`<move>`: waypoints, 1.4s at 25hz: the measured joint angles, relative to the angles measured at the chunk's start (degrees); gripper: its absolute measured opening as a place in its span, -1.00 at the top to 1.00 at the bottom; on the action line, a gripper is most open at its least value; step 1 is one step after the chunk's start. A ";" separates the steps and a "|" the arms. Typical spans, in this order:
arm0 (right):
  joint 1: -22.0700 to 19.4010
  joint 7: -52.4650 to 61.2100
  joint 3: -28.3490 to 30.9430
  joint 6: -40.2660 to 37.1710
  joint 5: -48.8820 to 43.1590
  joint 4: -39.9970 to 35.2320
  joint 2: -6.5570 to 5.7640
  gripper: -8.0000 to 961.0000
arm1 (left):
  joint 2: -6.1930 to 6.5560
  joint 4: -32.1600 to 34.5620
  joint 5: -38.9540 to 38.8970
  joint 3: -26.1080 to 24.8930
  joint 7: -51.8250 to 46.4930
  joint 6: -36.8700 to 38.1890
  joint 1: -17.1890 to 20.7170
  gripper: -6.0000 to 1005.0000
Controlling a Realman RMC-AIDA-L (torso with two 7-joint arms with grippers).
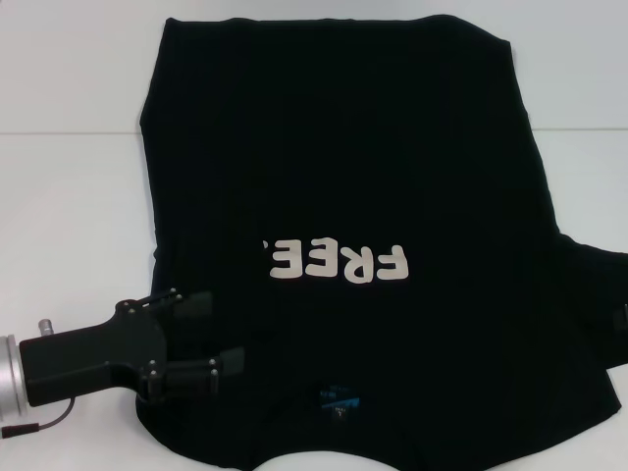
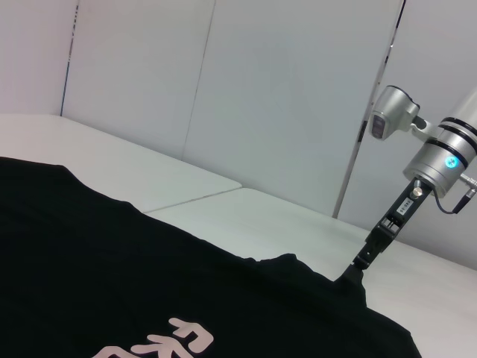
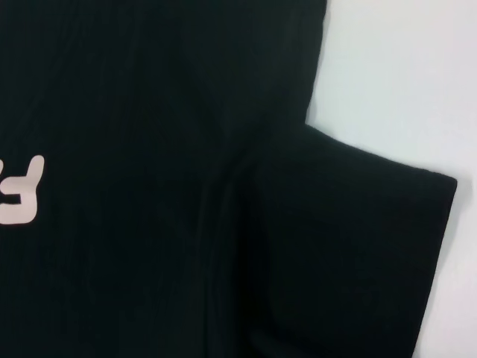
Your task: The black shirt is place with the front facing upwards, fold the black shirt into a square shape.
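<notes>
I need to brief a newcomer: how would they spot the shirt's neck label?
Start at the large black cloth T-shirt spread over the white table. Go from its cream "FREE" lettering toward the robot: the small blue label is the only blue spot.

- The black shirt (image 1: 343, 177) is folded over, hiding the lettering's (image 1: 339, 262) first part.
- Its collar edge runs off the head view's bottom.
- The right gripper (image 2: 356, 270), at the shirt's sleeve, is part open; fingertips indistinct.

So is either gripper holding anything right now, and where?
The right gripper is part open at the shirt's sleeve edge, not holding it; the left gripper is open, holding nothing.
</notes>
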 joint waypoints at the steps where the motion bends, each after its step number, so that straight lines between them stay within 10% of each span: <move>1: 0.00 0.09 -0.01 0.11 0.01 0.00 0.01 -0.12 | 0.00 0.00 0.00 0.00 0.00 -0.01 0.00 -0.85; 5: 0.00 -0.07 -0.09 0.20 -0.05 -0.39 0.15 -0.12 | 0.00 -0.04 0.00 0.00 0.00 -0.13 0.00 -0.85; 16: 0.00 0.29 -0.84 0.35 -0.19 -0.37 0.09 0.78 | 0.06 0.00 0.00 0.00 0.00 -0.30 0.00 -0.85; 35: -3.36 -0.58 5.01 -4.83 4.52 -7.95 -1.77 0.85 | 0.18 0.10 0.09 0.09 -0.38 0.08 0.00 -0.85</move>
